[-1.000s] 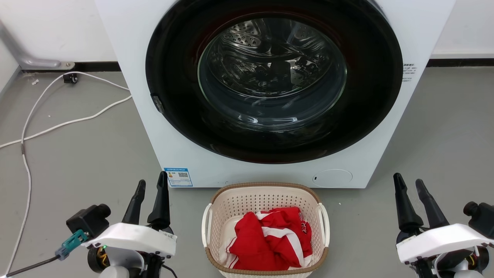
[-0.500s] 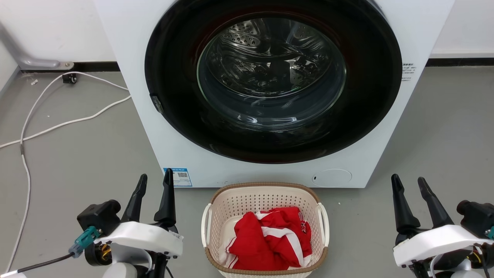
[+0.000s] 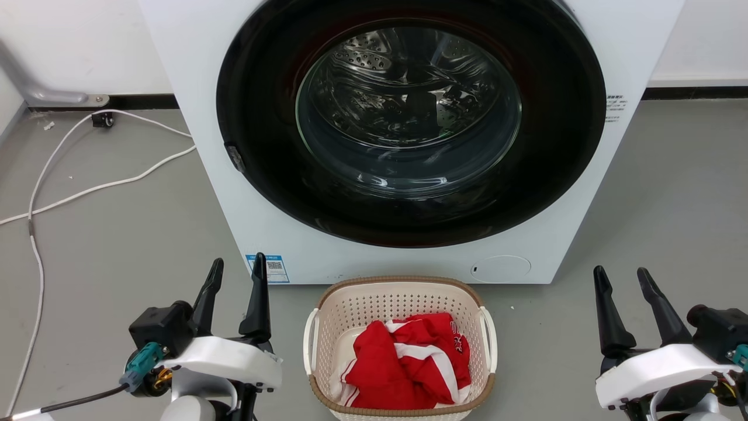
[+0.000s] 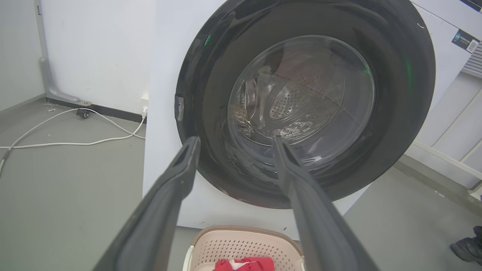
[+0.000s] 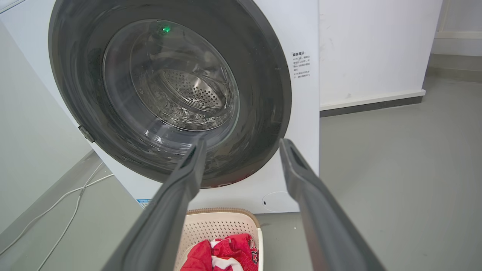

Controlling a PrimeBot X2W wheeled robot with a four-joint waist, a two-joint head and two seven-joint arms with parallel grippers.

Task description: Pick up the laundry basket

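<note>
The laundry basket [image 3: 362, 304] is cream perforated plastic with a brown rim and white side handles. It stands on the grey floor just in front of the washing machine, holding red and white clothes [image 3: 409, 362]. My left gripper [image 3: 238, 269] is open to the basket's left, fingers pointing up and away from it. On the other side my right gripper [image 3: 620, 276] is open too, further from the basket. The basket [image 4: 241, 246] sits at the bottom of the left wrist view below the left gripper [image 4: 235, 143]. The basket [image 5: 222, 226] lies low in the right wrist view under the right gripper [image 5: 241, 145].
The white washing machine [image 3: 193, 88] with its dark round glass door [image 3: 409, 111] shut stands close behind the basket. White cables [image 3: 87, 187] trail over the floor at the left. A dark shoe [image 4: 467, 248] shows at the far right of the left wrist view.
Both arms have drifted inward toward the basket, the left one more. The left fingers have stayed wide open. The basket has not moved.
</note>
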